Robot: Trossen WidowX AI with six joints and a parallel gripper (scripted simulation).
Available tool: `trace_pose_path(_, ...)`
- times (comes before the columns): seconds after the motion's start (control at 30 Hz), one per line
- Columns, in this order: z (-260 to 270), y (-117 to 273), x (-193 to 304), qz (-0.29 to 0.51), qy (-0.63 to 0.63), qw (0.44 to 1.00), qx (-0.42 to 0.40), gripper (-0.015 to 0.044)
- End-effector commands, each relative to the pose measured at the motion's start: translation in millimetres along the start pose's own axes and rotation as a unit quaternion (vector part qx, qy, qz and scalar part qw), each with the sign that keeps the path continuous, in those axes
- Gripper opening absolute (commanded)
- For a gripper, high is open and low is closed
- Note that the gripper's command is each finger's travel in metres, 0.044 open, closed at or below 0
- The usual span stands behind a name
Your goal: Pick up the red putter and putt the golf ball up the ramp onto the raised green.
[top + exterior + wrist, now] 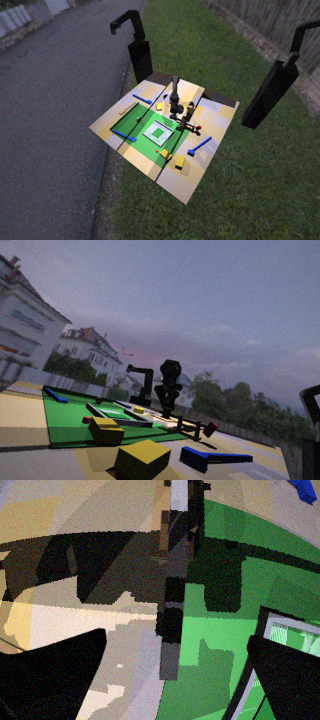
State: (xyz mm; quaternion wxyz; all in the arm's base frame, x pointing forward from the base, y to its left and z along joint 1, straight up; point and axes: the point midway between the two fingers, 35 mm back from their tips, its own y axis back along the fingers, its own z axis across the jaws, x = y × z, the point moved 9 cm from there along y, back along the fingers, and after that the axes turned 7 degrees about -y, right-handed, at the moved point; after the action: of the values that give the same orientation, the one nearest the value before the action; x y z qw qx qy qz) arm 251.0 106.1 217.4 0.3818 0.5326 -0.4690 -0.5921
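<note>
Top view: gripper (173,116) hangs over rack (188,124), jaws not resolvable. Wrist view shows both fingers spread wide w/ nothing between; pale putter shaft runs up frame centre. Top and exterior views: red putter (209,429) rests on rack, head past its end, tilted. Golf ball (138,119) sits on green mat (129,121), well apart from raised green (157,132).

A table (134,165) chequered in tan, cream and pale lilac carries a bright green mat (144,147), three blue L-shaped putters (199,146), yellow blocks (180,161), a red-headed putter (198,127) and a small red cube (156,150).
</note>
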Motion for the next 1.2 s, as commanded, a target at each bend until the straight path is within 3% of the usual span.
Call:
trace_pose_path(0.0, 1, -13, 4, 0.000, -0.005, 1.000, -0.005, 0.0440)
trace_pose_path(1.17, 0, -65, 19, 0.000, -0.005, 1.000, -0.006, 0.0440)
